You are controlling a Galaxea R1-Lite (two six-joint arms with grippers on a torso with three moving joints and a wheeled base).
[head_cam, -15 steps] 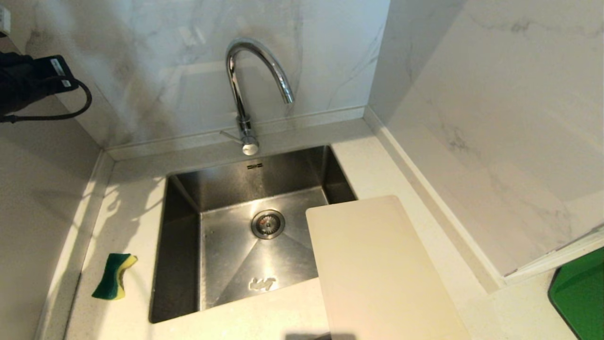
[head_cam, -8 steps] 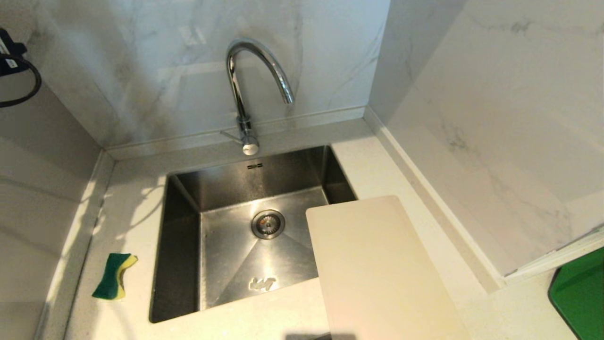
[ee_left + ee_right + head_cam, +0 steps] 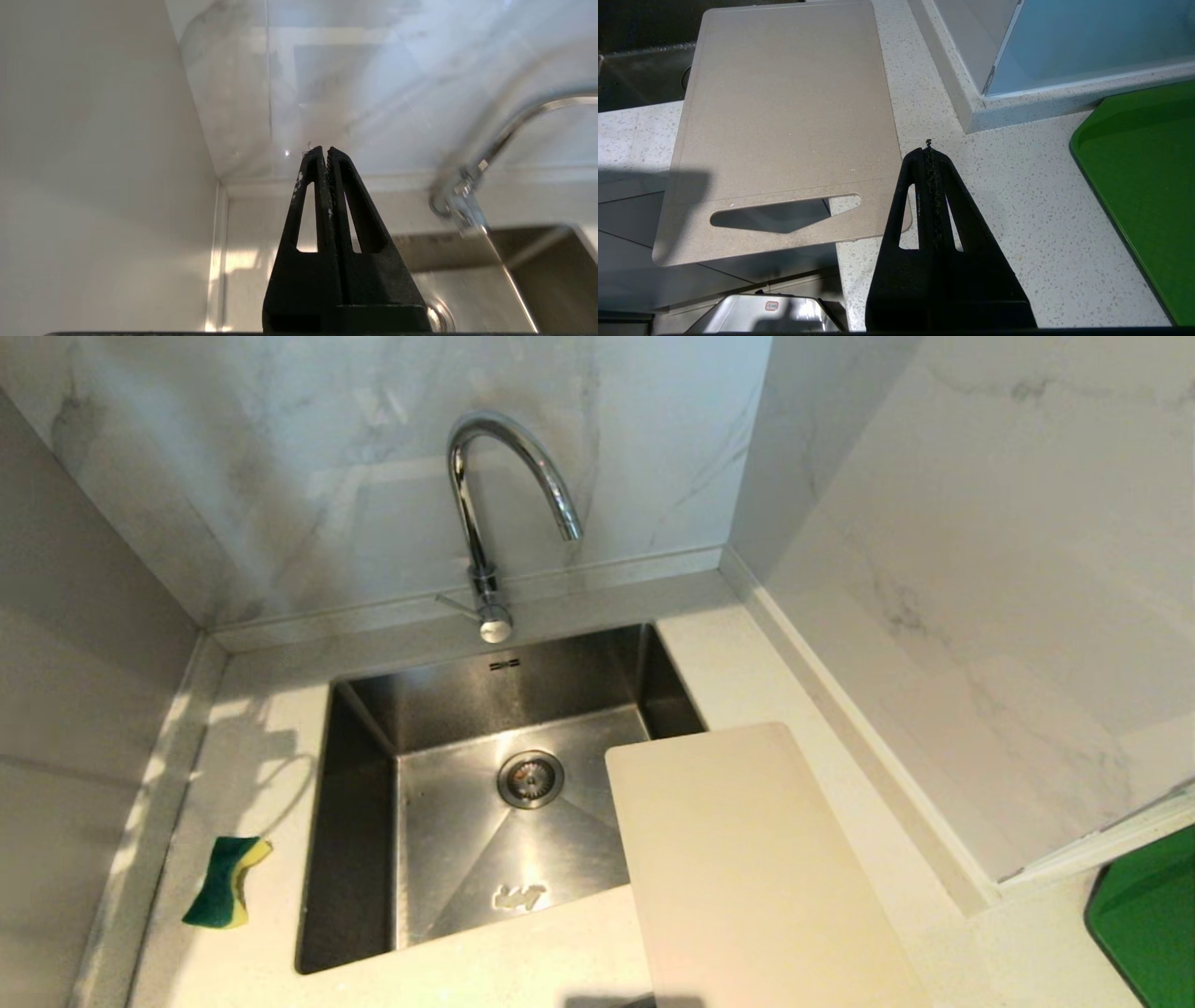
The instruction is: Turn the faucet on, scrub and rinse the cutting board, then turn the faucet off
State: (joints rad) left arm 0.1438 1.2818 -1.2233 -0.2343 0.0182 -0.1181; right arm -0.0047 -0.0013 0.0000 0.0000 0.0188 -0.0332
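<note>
The chrome gooseneck faucet (image 3: 485,523) stands behind the steel sink (image 3: 364,859), its thin lever pointing left; no water runs. The cream cutting board (image 3: 747,868) lies flat on the counter right of the sink, one corner over the basin. In the right wrist view the cutting board (image 3: 784,116) shows its handle slot hanging past the counter's front edge. My left gripper (image 3: 325,150) is shut and empty, in the air left of the blurred faucet (image 3: 472,196), out of the head view. My right gripper (image 3: 928,150) is shut and empty above the counter beside the board's handle end.
A green-and-yellow sponge (image 3: 226,880) lies on the counter left of the sink. A green tray (image 3: 1148,924) sits at the far right. Marble walls close in the back and right, a plain grey wall the left. The sink's drain (image 3: 530,778) is open.
My left arm, seen at the head view's upper left a second ago, has withdrawn leftward out of that view. The sink, board and sponge have not moved.
</note>
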